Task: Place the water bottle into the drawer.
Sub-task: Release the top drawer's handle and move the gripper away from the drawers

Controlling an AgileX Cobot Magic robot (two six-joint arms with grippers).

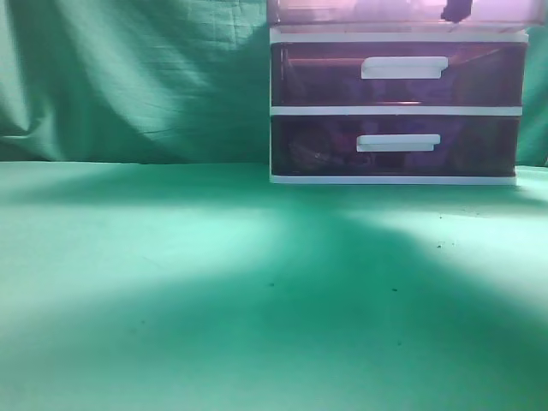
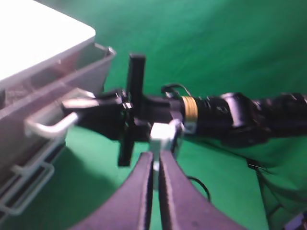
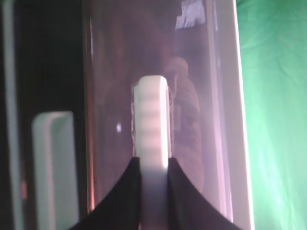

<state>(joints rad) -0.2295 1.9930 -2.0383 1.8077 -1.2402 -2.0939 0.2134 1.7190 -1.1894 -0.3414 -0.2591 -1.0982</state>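
Green cloth (image 1: 214, 300) covers the table nearest me, bare apart from a few dark specks, and a second green sheet hangs as a backdrop behind it. Past that stretch stands one white-framed drawer unit (image 1: 396, 110) with three tiers on show: two darker purple-brown drawers, each with one white bar handle (image 1: 403, 67), and above them the drawer (image 1: 394, 10), paler and reddish, cut off by the top edge of the exterior view. From the right wrist camera, the right gripper (image 3: 153, 165) has its two dark fingers clamped on the white handle of that top drawer, with the translucent front just behind and a lower handle blurred off to the left. From the left wrist camera, the left gripper (image 2: 156, 160) has its two fingers pressed nearly together with nothing between them, held in the air near the unit's front corner, and beyond it the right arm reaches to the handle. One pale shape shows dimly through the drawer front; I cannot tell whether it is the water bottle.
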